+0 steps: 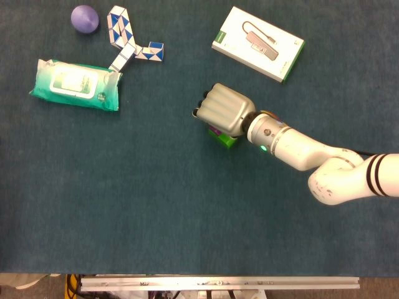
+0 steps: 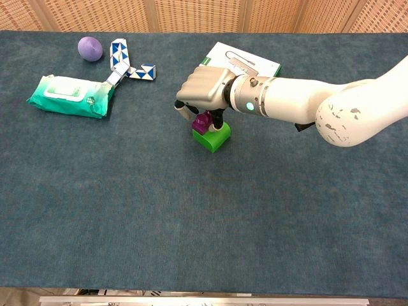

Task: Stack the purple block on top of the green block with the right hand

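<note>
Now 1 purple block (image 2: 203, 123) on 1 green block (image 2: 214, 137), right hand (image 2: 203, 90) above

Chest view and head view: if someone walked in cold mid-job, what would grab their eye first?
First the white right hand at the middle of the dark teal cloth table, hanging over the small purple block that sits on the bright green block. Next the far-left clutter: a teal wet-wipes pack, a blue-and-white twisted snake puzzle and a purple ball. A white flat box lies behind the hand.
</note>
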### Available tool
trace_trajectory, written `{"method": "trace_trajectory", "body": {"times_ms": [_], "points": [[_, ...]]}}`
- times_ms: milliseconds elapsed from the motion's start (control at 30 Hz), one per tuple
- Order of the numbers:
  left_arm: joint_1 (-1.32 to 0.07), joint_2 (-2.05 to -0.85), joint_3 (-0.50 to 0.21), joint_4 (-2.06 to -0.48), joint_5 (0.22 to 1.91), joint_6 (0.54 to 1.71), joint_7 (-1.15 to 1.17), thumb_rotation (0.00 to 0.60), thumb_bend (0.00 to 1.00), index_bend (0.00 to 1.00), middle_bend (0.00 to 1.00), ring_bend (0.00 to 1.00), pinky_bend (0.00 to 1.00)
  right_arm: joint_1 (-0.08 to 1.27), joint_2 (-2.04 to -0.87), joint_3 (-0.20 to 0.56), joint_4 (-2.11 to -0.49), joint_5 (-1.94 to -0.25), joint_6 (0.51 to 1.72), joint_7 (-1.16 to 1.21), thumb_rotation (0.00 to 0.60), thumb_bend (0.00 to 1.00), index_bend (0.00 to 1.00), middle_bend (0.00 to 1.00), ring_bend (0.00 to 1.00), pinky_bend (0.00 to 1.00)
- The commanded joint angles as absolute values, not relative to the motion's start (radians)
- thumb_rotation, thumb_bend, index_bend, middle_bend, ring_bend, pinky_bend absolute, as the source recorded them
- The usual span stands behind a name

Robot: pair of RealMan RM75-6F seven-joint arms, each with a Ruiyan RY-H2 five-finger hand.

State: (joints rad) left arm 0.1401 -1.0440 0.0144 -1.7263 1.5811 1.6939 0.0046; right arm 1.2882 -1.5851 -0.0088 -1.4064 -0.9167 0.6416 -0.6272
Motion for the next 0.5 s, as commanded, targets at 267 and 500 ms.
{"method": "trace_trajectory", "body": {"times_ms": [267,500], "points": [[0.142,-1.044,0.014,-1.722,1.579,1.696,0.0,0.6,0.23,0.3,0.34,0.3,0.19,1.288,-1.606,-0.005,-1.387,-0.913,0.646,-0.632,0.6,0.19,0.49,0.47,0.35,0.44],[0.143,-1.045,0.014,-1.721,1.579,1.697,0.0,0.6,0.23,0.3,0.34,0.3,0.19,1.288,-1.614,-0.008,-1.378,-0.909,0.643,-0.641,0.6,0.24,0.56,0.5,0.35,0.44]]}}
